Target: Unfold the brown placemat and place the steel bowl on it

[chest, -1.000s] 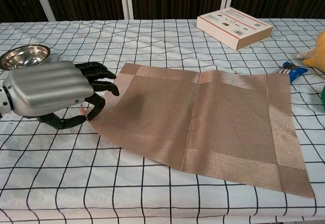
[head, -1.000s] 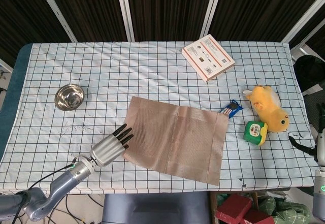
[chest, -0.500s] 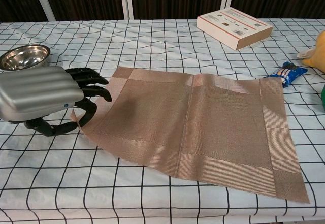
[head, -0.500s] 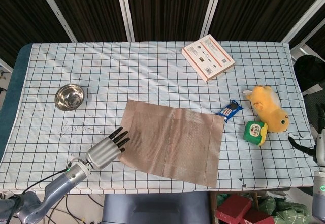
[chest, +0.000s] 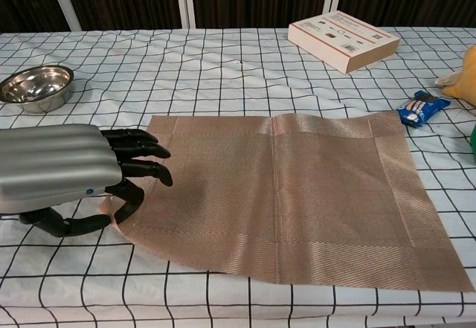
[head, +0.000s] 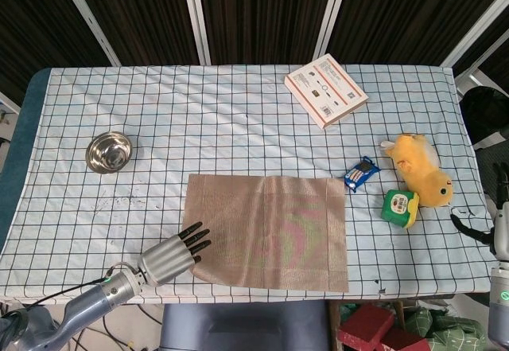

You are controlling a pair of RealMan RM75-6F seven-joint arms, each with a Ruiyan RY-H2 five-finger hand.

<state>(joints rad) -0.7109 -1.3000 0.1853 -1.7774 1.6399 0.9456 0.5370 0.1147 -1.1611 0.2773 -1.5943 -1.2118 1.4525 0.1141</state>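
Squared up since a second ago, the brown placemat now lies in the head view with its edges running along the grid of the checked tablecloth, where before it sat skewed with its right corner against the blue snack packet; that packet still touches it. The left hand has drawn back toward the table's near edge and holds the mat's near-left corner. The steel bowl stands well apart to the upper left, not yet touched. Only a sliver of the right hand shows at the frame's right edge, and I cannot tell how its fingers lie. A white box, a yellow plush toy and a green tub lie off to the right.

From the chest view, the left hand pinches the mat's near-left corner between thumb and dark fingertips, that corner lifted slightly while the rest lies flat and fully open. The bowl sits behind the hand. Unfolding looks finished; what remains, I judge, is letting go and fetching the bowl.
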